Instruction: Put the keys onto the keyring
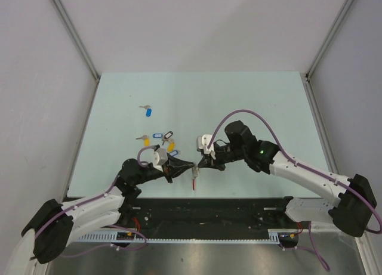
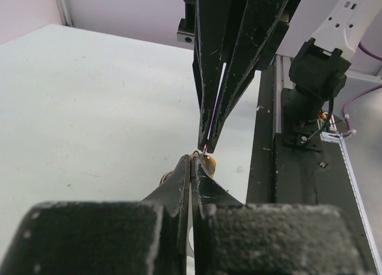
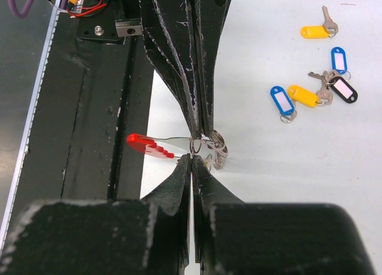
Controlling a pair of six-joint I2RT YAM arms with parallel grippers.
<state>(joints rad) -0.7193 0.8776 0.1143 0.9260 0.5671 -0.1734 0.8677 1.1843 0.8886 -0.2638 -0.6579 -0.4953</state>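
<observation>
The left tool (image 2: 191, 163) and right tool (image 3: 191, 163) meet tip to tip, both pinched tight on the keyring (image 3: 209, 147) near the front edge of the surface (image 1: 239, 102). The keys (image 1: 160, 138) lie farther back, nearer the left tool.

The black left gripper (image 1: 191, 166) and black right gripper (image 1: 201, 164), meeting on the red plastic and grey metal keyring (image 3: 149, 145), block the middle. Small silver keys with coloured plastic tags (image 1: 157, 134) crowd the far left. The pale green table (image 1: 268, 108) is open to the right.
</observation>
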